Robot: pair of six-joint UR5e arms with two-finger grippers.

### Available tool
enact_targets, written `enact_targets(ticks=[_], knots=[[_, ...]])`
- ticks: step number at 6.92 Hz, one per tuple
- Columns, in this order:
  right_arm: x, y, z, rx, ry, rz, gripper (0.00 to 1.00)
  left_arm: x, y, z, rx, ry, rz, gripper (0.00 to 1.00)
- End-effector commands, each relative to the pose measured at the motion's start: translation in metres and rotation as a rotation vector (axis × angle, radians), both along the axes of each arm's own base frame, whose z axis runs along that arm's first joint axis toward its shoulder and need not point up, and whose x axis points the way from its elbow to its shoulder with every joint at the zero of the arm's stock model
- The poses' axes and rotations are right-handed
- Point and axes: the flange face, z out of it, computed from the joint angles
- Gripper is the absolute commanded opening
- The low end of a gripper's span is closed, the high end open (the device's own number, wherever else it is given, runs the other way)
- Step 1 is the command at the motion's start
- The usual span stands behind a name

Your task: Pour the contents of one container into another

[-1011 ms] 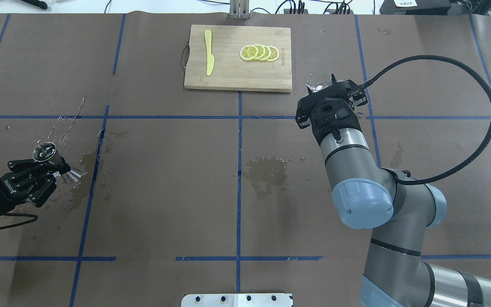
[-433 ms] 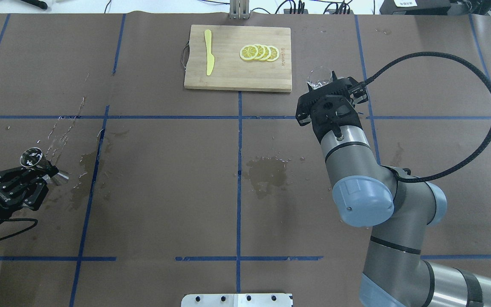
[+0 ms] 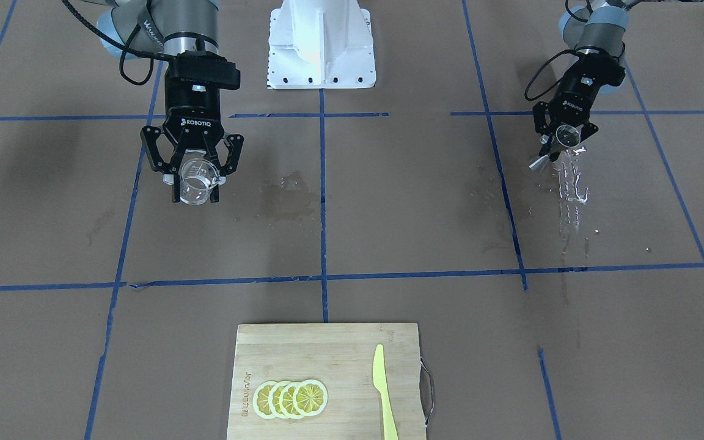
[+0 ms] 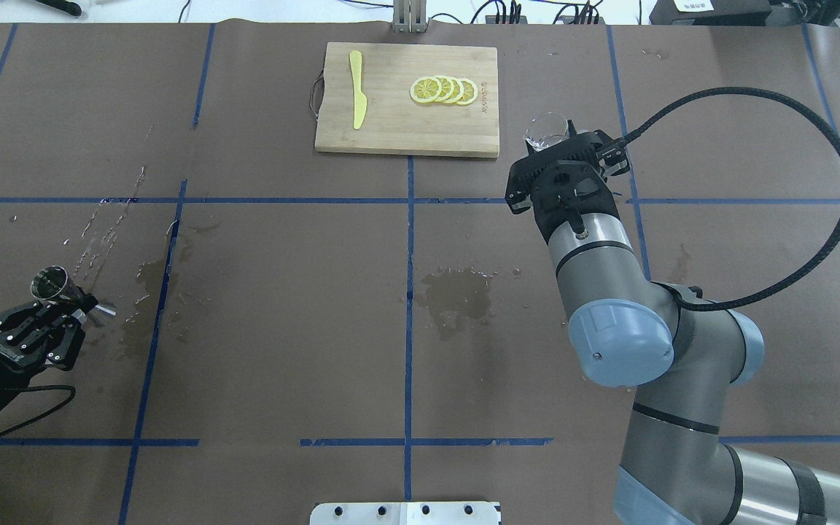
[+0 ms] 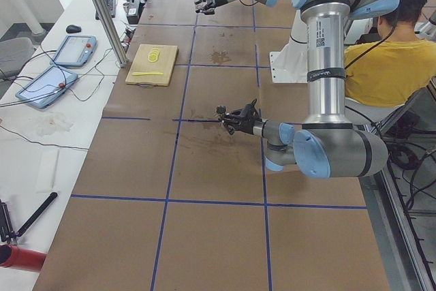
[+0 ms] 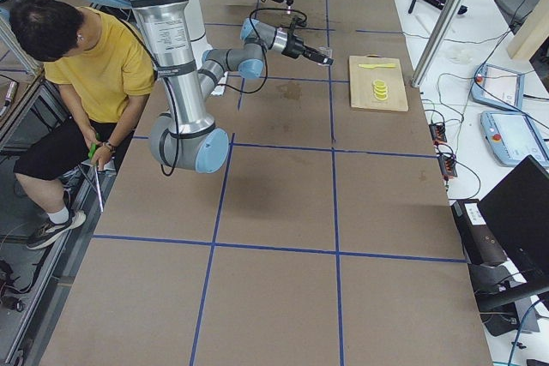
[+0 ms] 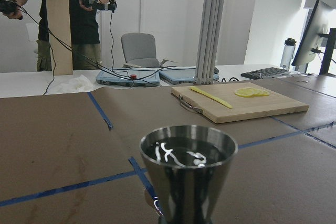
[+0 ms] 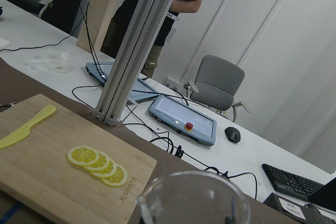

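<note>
- The left gripper (image 4: 76, 312) had its jaws closed narrow on the waist of a steel jigger (image 4: 63, 290), which hung above the table (image 4: 281, 350).
- In the left wrist view the jigger (image 7: 188, 174) stood close to upright, with bright glints inside its upper cup. They looked like liquid, though I cannot say for certain.
- The right gripper (image 3: 195, 194) had its jaws clamped on a clear beaker (image 3: 196, 176), also lifted and mouth up. The beaker looked empty.
- Shiny splashes (image 3: 572, 183) lay on the paper just beside the jigger, and a dark damp patch (image 4: 456, 292) sat mid-table.
- A cutting board (image 4: 391, 127) with lemon slices (image 4: 443, 90) and a yellow knife (image 4: 356, 89) lay at the far edge, near the beaker but apart from it.
- The two containers were well apart, at opposite ends of the table, and the jigger was being lowered and drawn slightly away from the still beaker, with no pour begun.
- The next move called for carrying the jigger level towards the centre. Its rim should be set over the beaker's mouth before any tilt.
</note>
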Motion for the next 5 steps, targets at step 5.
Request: enact_targets(ticks=[5], knots=[[0.000, 0.001, 0.001, 0.000, 0.001, -0.001, 0.00, 0.037, -0.002, 0.004, -0.005, -0.006, -0.032, 0.00]])
